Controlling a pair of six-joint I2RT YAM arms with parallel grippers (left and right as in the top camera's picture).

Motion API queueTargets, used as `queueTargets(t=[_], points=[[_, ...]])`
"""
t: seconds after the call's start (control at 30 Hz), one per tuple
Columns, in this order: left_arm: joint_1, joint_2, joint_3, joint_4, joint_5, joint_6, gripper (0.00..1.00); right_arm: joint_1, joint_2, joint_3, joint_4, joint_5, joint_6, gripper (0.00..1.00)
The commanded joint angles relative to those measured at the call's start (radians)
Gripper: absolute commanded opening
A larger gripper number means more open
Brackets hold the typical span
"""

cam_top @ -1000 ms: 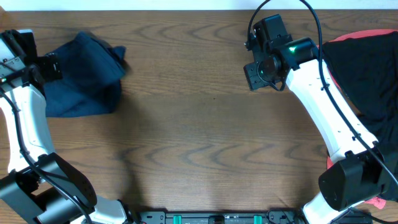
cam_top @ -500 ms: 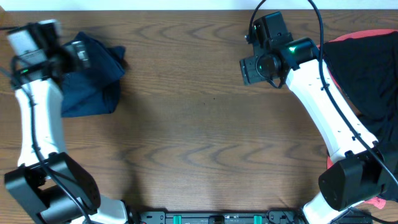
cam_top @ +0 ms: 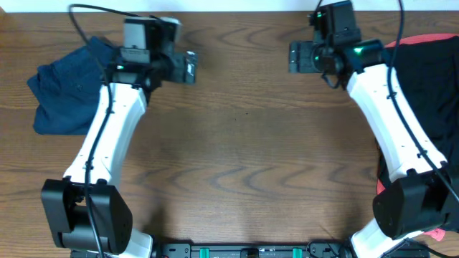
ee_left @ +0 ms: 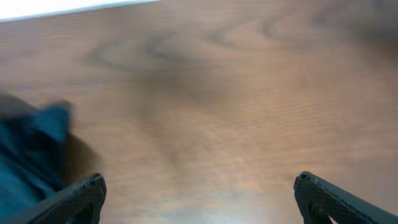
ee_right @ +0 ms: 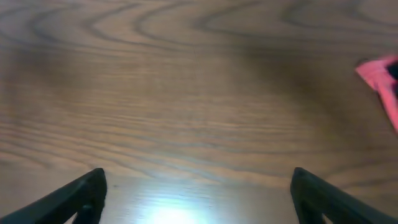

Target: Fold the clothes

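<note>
Two grippers hovered over the far half of the wooden counter, neither holding anything. The left gripper pointed toward the middle of the counter, and its wrist view showed its two dark fingertips spread wide apart with only bare wood grain between them. The right gripper faced it from the other side, well apart, and its own fingertips also stood wide with nothing but counter between them.

The navy shorts lay in a compact bundle at the left end of the counter, behind the left arm and clear of its gripper; a blurred blue edge of them showed at the left border of the left wrist view. At the right end, a dark heap of fabric rested over a red cloth, beside the right arm. A corner of that red cloth showed at the right border of the right wrist view.
</note>
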Motion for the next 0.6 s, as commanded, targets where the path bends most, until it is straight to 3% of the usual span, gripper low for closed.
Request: queueTargets(t=[0.0,0.3,0.57], points=[[-0.007,-0.017,0.020,-0.084,-0.001,-0.013,0.98,-0.040,-0.020,0.016,-0.044,0.000,0.013,0.98],[-0.006,-0.153,0.017,-0.387,-0.005,-0.014,0.98,-0.072,-0.132,0.013,-0.232,0.121,0.050,0.99],[-0.006,-0.399,-0.107,-0.368,-0.061,-0.062,0.98,-0.067,-0.348,-0.166,-0.166,0.114,0.031,0.99]])
